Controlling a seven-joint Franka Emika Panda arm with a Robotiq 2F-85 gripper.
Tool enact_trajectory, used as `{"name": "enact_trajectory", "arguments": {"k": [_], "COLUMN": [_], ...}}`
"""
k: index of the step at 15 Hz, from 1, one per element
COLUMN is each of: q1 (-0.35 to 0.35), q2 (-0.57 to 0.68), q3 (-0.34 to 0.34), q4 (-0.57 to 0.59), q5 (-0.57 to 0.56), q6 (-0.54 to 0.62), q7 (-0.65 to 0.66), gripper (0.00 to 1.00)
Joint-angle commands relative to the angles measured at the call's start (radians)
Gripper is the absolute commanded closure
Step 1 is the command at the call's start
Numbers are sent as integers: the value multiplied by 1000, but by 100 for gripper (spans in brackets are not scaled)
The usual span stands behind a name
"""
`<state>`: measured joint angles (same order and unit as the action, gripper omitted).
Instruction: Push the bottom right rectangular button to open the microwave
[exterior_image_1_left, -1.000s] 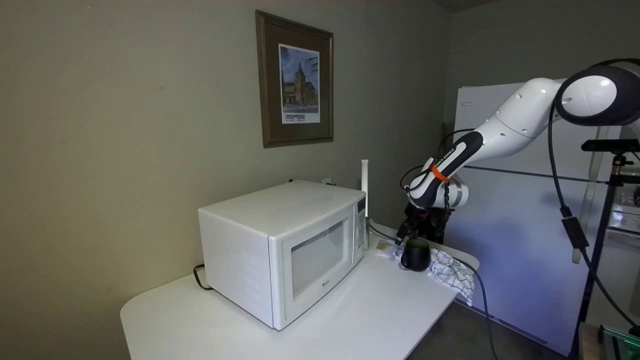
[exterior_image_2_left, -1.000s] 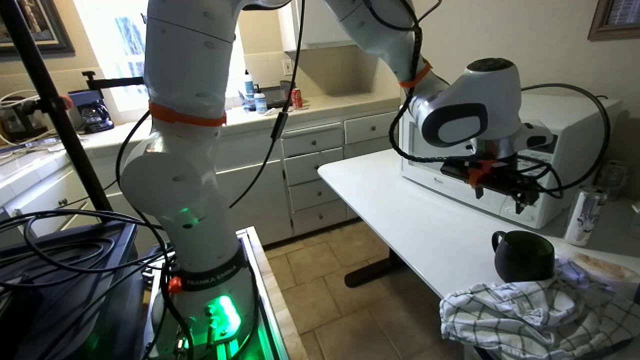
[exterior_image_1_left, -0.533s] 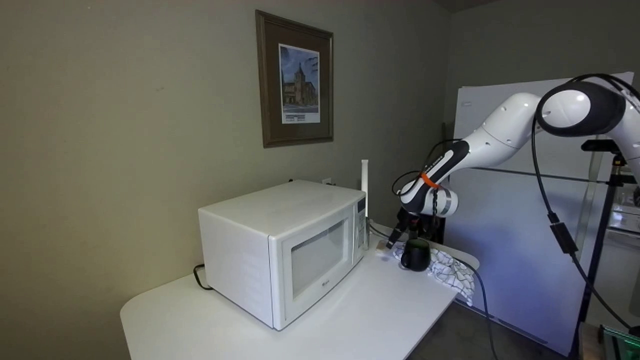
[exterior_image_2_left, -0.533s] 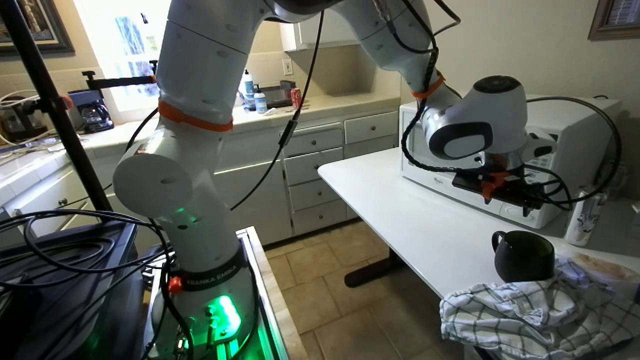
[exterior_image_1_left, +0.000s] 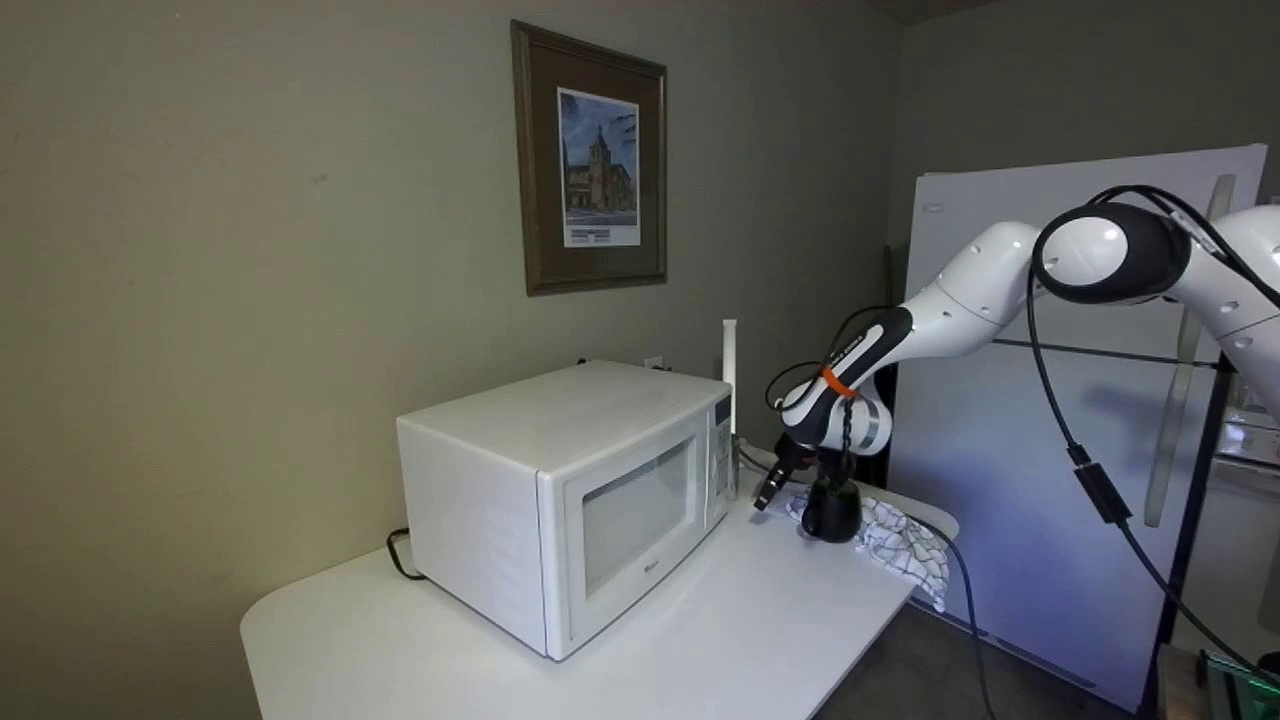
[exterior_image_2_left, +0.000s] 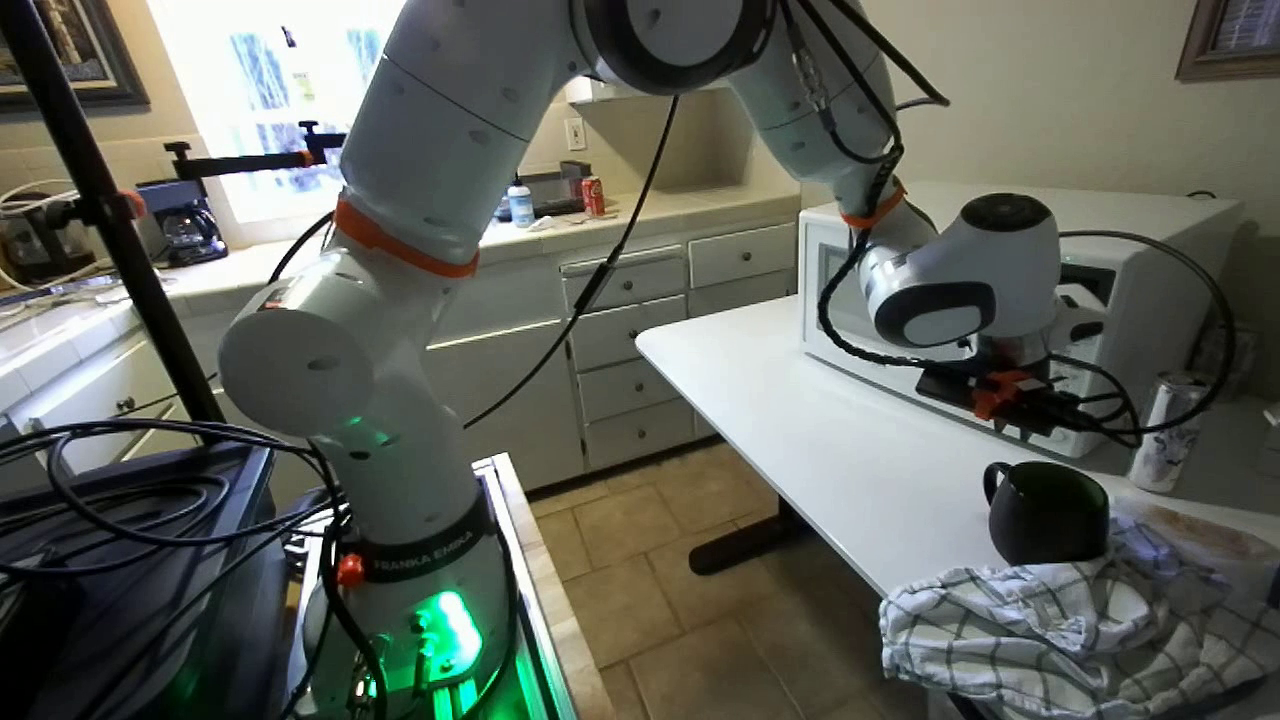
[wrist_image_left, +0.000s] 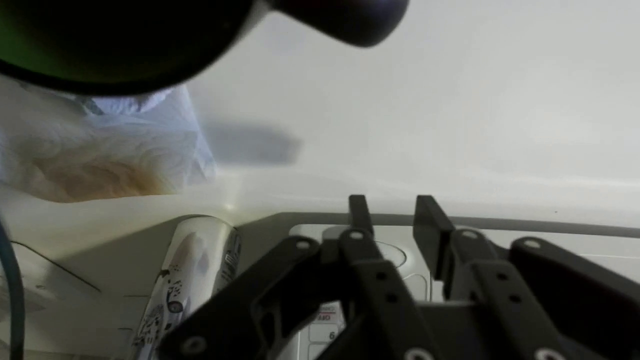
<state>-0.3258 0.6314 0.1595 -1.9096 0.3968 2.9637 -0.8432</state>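
One white microwave (exterior_image_1_left: 580, 490) stands to the left of the end effector (wrist_image_left: 391, 207) in an exterior view, its door closed, so I take the push as not yet done. Its long front stretches from beside the end effector away leftward and out toward me. The end nearest the arm carries the control strip (exterior_image_1_left: 718, 455), and the coming move turns on that. In the wrist view the lower part of the strip lies right ahead of the two fingers (wrist_image_left: 433, 235), which are spread some way apart with nothing held between. Past them I make out an oval outline (wrist_image_left: 392, 252) and a rounded rectangle (wrist_image_left: 417, 287), partly hidden; I'd guess one is the door button, but can't tell which.

A small gap shows between strip and end effector, so I'd expect a short forward press, leftward as I see it. The worktop (exterior_image_1_left: 720, 630) gives room along the door, left of the end effector, where the door would probably swing. Backing off rightward looks tighter: a dark mug (exterior_image_1_left: 832, 515) stands upright there, then a checked cloth (exterior_image_1_left: 905, 550) draped over the worktop's edge, and beyond it the tall fridge (exterior_image_1_left: 1040, 500).
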Motion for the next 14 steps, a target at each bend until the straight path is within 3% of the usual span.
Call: {"name": "enact_trajectory", "arguments": {"k": [1,14], "q1": [-75,-220], "q2": [82,260], "q3": [93,245], "q4": [52,194], "q5": [-74,-300], "q6": [77,128], "q7": [25,120], "gripper": [99,100]}}
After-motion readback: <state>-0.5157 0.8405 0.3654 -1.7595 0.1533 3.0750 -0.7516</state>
